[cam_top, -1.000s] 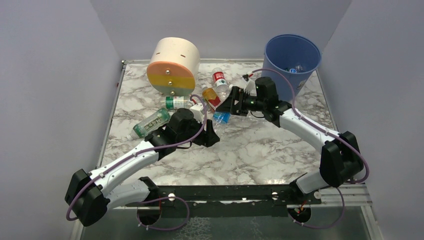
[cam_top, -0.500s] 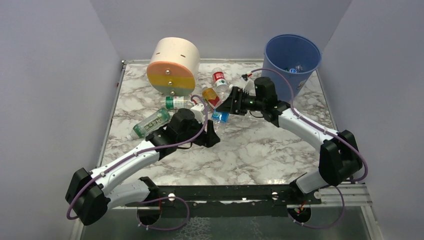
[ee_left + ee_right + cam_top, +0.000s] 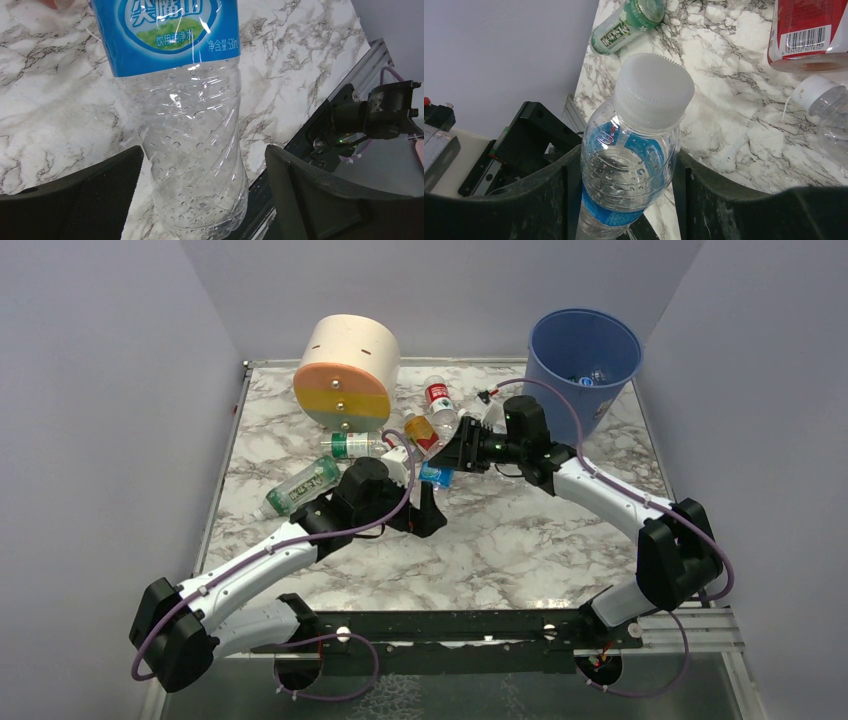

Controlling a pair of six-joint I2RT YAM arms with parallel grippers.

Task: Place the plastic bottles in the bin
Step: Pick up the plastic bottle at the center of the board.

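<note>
Blue-label bottle (image 3: 631, 170) hangs mid-frame in the top view, well apart from the bin (image 3: 600, 405) at upper right. Right jaws are clamped just under its cap; left jaws stand apart around its base. It looks light, thin-walled and slick, so the stiffer neck is the best hold.

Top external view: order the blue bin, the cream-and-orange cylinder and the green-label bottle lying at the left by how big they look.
1. blue bin and cream-and-orange cylinder: they look too alike to rank, though the bin may be slightly taller.
2. green-label bottle: clearly the smallest.
</note>
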